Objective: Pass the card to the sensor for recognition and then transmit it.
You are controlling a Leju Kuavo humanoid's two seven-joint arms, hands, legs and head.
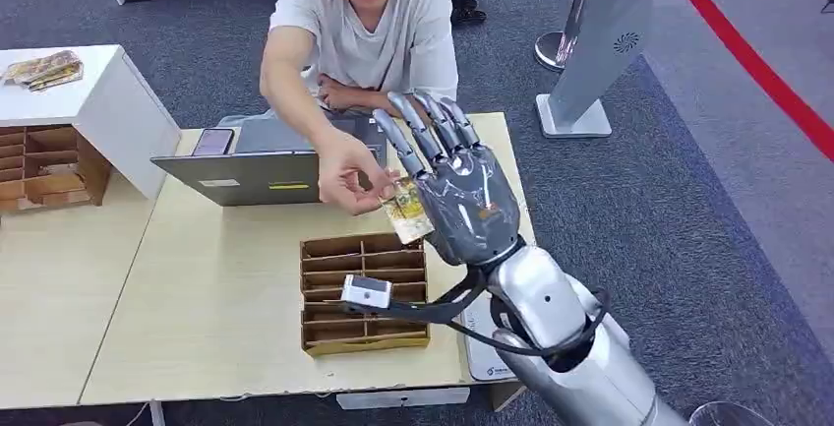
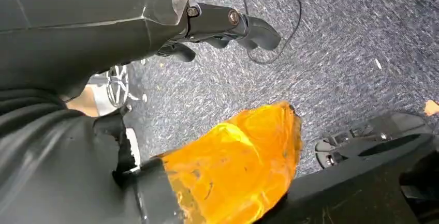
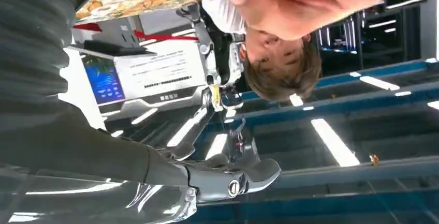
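Right hand (image 1: 470, 200) raised above the worktop (image 1: 216, 328), fingers extended, card (image 1: 407, 210) against its palm side. Person's hand (image 1: 346, 175) pinches the card's far-left edge. Left hand (image 2: 217, 27) hangs over the floor, fingers open, holding nothing.

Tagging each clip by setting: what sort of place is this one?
Probably an exhibition hall or office demo area: grey carpet with a red barrier belt, a white kiosk stand, and a person with a laptop at a light wooden table.
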